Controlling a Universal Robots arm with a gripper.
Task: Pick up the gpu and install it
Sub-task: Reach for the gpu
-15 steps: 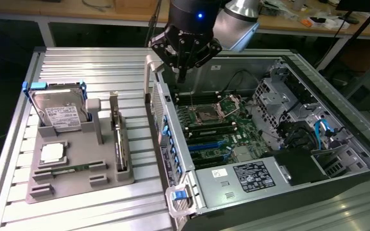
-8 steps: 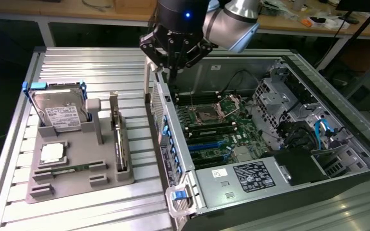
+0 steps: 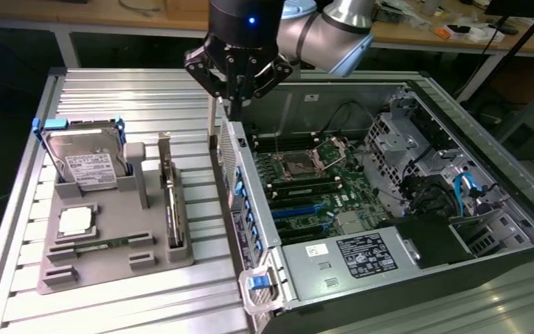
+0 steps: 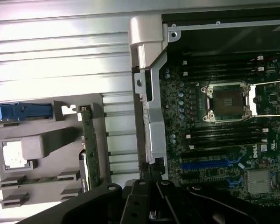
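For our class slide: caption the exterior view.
Shut gripper over the open computer case; gpu stands in the grey holder.

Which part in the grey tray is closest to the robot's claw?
The gpu, the thin green card standing on edge beside the computer case. The hard drive and memory stick sit farther from the gripper.

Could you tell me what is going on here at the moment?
A single robot arm's gripper, shut and empty, hangs above the edge of the open computer case. The gpu stands on edge in the gray holder on the table, not yet picked up or installed.
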